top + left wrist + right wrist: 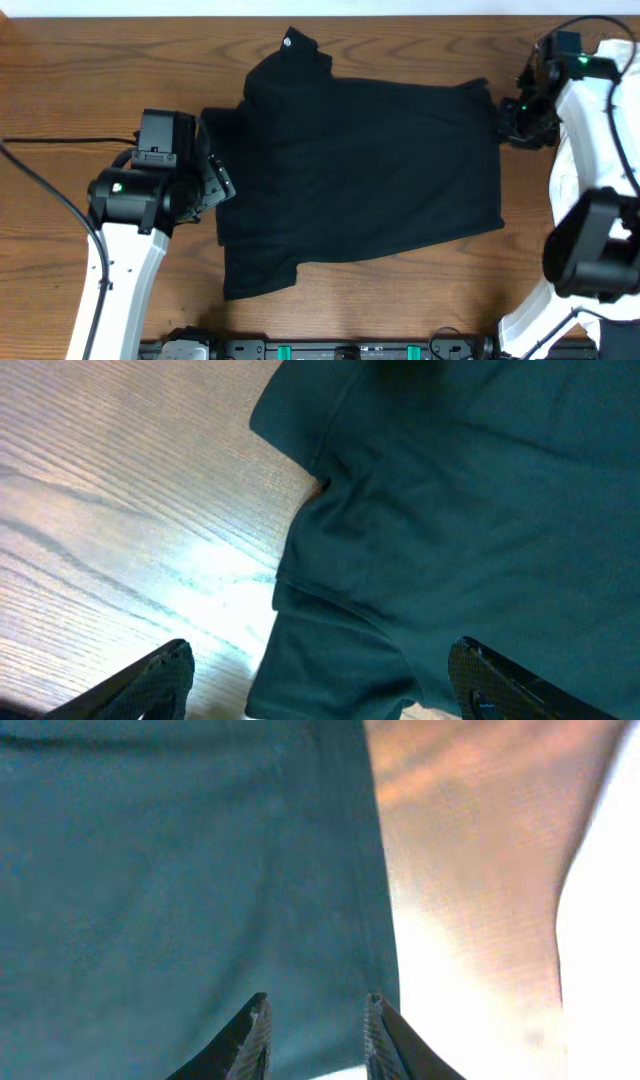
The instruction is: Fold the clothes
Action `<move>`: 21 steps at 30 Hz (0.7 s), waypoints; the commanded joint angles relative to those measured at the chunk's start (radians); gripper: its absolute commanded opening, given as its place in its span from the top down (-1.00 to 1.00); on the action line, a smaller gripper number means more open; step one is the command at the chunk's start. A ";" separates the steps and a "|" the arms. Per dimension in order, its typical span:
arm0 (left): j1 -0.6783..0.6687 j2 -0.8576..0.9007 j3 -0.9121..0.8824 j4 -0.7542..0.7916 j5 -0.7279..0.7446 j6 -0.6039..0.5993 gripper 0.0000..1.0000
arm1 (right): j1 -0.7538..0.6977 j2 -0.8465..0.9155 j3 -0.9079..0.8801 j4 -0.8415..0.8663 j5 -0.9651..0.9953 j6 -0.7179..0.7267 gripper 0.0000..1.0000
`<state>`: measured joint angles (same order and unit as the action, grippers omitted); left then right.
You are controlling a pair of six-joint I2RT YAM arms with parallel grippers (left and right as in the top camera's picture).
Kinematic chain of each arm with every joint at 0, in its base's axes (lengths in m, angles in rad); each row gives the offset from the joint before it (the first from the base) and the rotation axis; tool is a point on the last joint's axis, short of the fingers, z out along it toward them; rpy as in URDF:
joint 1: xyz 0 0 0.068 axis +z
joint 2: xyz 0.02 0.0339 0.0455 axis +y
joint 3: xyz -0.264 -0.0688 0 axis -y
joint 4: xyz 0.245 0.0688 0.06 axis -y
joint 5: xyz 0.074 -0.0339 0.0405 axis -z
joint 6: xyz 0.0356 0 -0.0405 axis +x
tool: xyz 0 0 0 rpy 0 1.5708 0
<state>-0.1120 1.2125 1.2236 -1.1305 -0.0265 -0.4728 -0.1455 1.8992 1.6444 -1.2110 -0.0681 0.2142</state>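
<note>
one black fabric shirt (360, 170) on brown wooden table (80, 70). left gripper (320, 652) spread wide, 9 o'clock edge; right gripper (312, 1010) parted, 2 o'clock hem. advised: pinch hems fully, lift evenly.

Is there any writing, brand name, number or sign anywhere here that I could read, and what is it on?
No text can be read in any view.
On the black fabric shirt, the small white mark at the far sleeve's end: too small to read.
On the brown wooden table: nothing written.
Both wrist views: only cloth and wood grain, no lettering.
</note>
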 commanded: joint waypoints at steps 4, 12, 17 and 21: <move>0.000 0.035 0.014 0.003 -0.012 -0.003 -0.68 | -0.011 -0.077 -0.187 0.013 0.019 0.112 0.41; 0.000 0.105 0.010 0.005 -0.012 0.005 -0.68 | -0.064 -0.080 -0.454 0.169 0.026 0.149 0.43; 0.000 0.149 0.009 0.003 -0.012 0.005 -0.68 | -0.066 -0.080 -0.537 0.204 0.027 0.148 0.41; 0.000 0.169 0.009 -0.006 -0.012 0.005 -0.68 | -0.068 -0.080 -0.600 0.238 0.026 0.148 0.34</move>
<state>-0.1120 1.3693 1.2236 -1.1271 -0.0299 -0.4732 -0.2081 1.8240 1.0828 -0.9844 -0.0494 0.3485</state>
